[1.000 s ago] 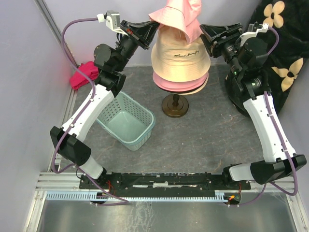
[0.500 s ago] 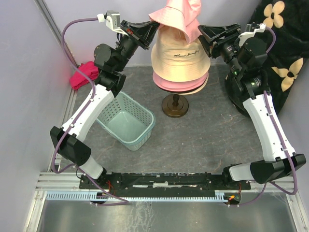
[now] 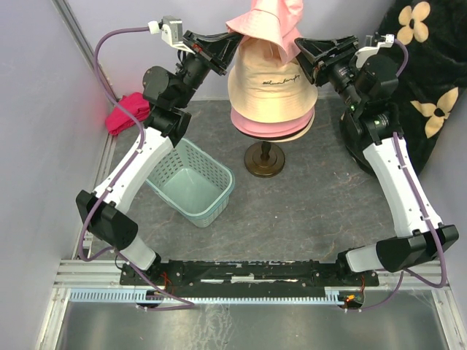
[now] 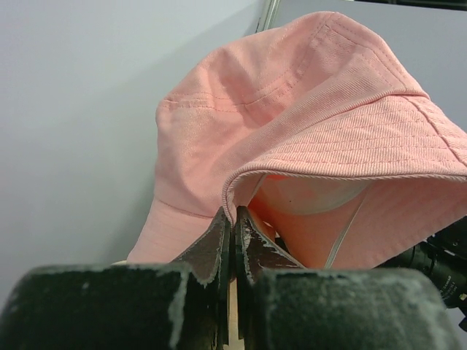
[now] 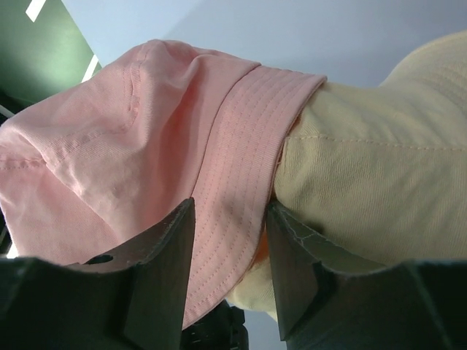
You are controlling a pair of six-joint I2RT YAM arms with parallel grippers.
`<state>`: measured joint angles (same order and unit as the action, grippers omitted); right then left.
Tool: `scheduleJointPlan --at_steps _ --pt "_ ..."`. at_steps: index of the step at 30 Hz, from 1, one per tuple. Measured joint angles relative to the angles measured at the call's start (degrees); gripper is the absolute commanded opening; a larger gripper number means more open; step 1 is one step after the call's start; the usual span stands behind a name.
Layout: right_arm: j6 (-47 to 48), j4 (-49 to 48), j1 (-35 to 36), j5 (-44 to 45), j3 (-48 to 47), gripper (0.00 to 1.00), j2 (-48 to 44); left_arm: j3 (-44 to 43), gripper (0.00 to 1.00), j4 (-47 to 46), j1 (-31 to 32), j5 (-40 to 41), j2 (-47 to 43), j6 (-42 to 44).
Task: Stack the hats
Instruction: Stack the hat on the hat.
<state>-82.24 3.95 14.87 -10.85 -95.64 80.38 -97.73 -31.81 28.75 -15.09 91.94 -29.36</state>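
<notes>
A pink hat (image 3: 266, 20) hangs tilted over the stack, its brim pinched in my shut left gripper (image 3: 232, 41). In the left wrist view that gripper (image 4: 234, 220) clamps the edge of the pink hat's (image 4: 306, 124) brim. Below it a beige hat (image 3: 271, 86) sits on another pink hat (image 3: 271, 130), both on a dark stand (image 3: 264, 160). My right gripper (image 3: 299, 52) stands open at the hanging hat's right side. In the right wrist view the pink hat's (image 5: 146, 146) brim lies between that gripper's (image 5: 230, 244) spread fingers (image 5: 157, 266), against the beige hat (image 5: 372, 182).
A pale green basket (image 3: 191, 182) stands left of the stand. A magenta-red cloth bundle (image 3: 128, 113) lies by the left wall. A black cloth with cream flowers (image 3: 427, 65) fills the back right corner, and a dark object (image 3: 355, 146) sits behind the right arm.
My right gripper has slid left toward the hanging pink hat and its jaws have narrowed a little around the brim. The left gripper holds still.
</notes>
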Motion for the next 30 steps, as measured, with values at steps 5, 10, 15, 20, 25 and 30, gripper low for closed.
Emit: scheduleJointPlan --at_steps 5,10,15,20,25,30 --pt "-1.40 -2.25 0.00 -0.52 0.85 0.41 1.03 0.00 0.03 0.00 0.00 -0.02 0.20 0.55" --pt "-2.03 -3.93 -0.33 -0.59 2.01 0.25 1.14 0.00 0.03 0.00 0.00 0.02 0.20 1.84" --pt "-2.60 -4.92 -1.57 -0.74 3.04 0.13 1.11 1.51 0.03 -0.07 0.13 1.62 -0.52 3.17" --pt "-3.41 -6.12 -3.65 -0.90 3.30 0.08 0.79 5.84 0.03 -0.28 0.26 5.68 -2.80 5.11" --pt "-4.09 -6.97 -5.60 -0.94 3.30 0.04 0.42 9.84 0.03 -1.75 0.26 10.29 -5.46 5.90" --pt "-4.96 -6.99 -6.86 -0.94 3.30 0.02 0.22 12.87 0.03 -3.08 0.26 13.33 -7.21 5.95"
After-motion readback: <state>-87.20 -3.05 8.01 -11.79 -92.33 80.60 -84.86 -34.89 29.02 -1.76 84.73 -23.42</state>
